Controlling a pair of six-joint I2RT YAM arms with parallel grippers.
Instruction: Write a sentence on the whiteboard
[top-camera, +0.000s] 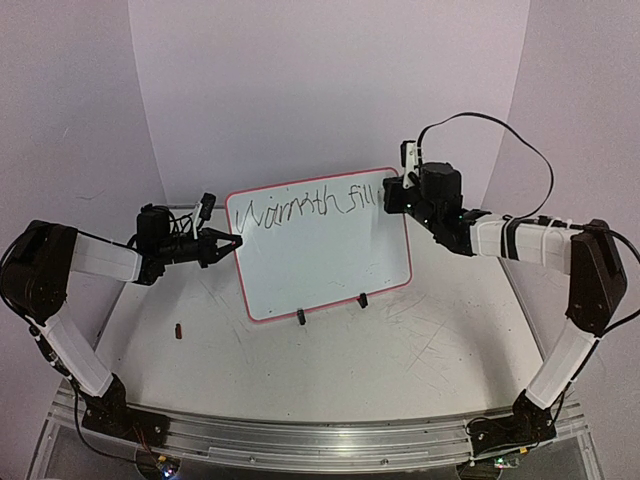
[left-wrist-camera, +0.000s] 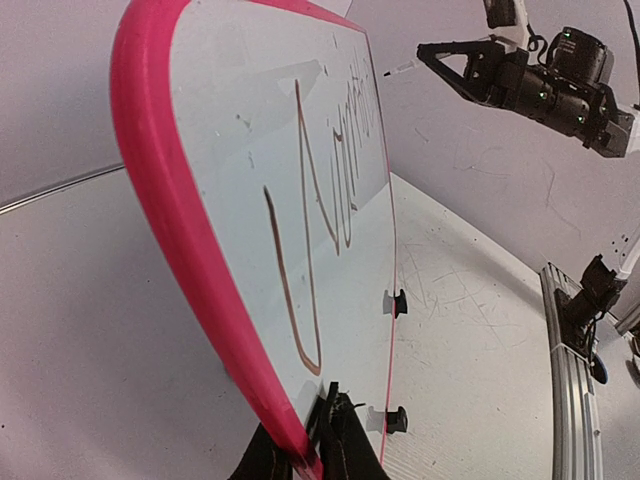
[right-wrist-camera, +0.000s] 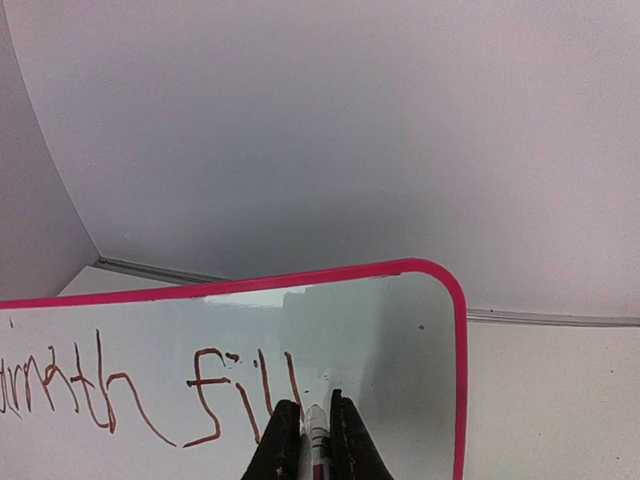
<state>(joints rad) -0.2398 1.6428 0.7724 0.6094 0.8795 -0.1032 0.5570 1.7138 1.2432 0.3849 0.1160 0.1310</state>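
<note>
Two closed grips | left gripper pinches whiteboard's left edge | right gripper clamps marker after sentence's "fill" | advice: steady board, light strokes

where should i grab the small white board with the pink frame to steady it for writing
Pinch the left edge of its pink frame, coming from the left, one finger on each face. The whiteboard is a thin panel propped on two black clip feet, so only an edge fits. The right gripper holds a marker at the top right; the left gripper holds that edge.
</note>
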